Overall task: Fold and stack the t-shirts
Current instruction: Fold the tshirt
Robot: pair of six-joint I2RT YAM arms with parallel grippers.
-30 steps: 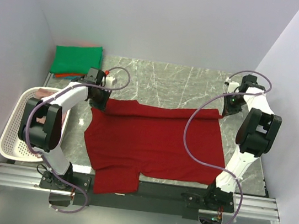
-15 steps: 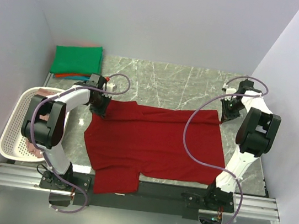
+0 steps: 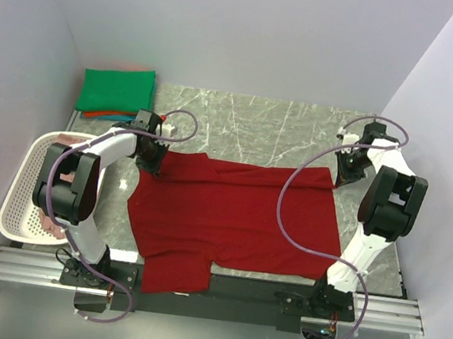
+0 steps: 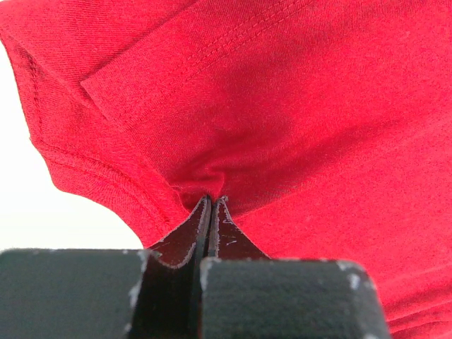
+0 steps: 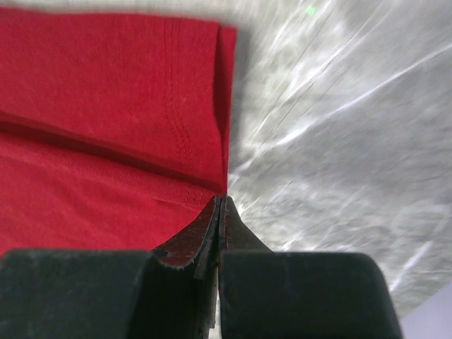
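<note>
A dark red t-shirt [image 3: 232, 217] lies spread flat across the marble table, one sleeve hanging over the near edge. My left gripper [image 3: 150, 164] is shut on its far left corner; in the left wrist view the closed tips [image 4: 213, 200] pinch a pucker of the red cloth [image 4: 296, 106]. At the far right corner my right gripper [image 3: 339, 177] is shut too. The right wrist view shows its tips [image 5: 222, 199] clamped on the hemmed edge of the shirt [image 5: 92, 106], where the edge meets bare table [image 5: 339, 141].
A folded green t-shirt [image 3: 118, 89] lies on an orange-red one [image 3: 106, 114] at the far left corner. A white lattice basket [image 3: 22, 191] with pink cloth [image 3: 59, 182] inside stands at the left edge. Bare marble [image 3: 249, 126] lies beyond the red shirt.
Both grippers have come down and slightly nearer with the shirt's far edge, which now lies flatter on the table. Over the last half second almost nothing has moved.
</note>
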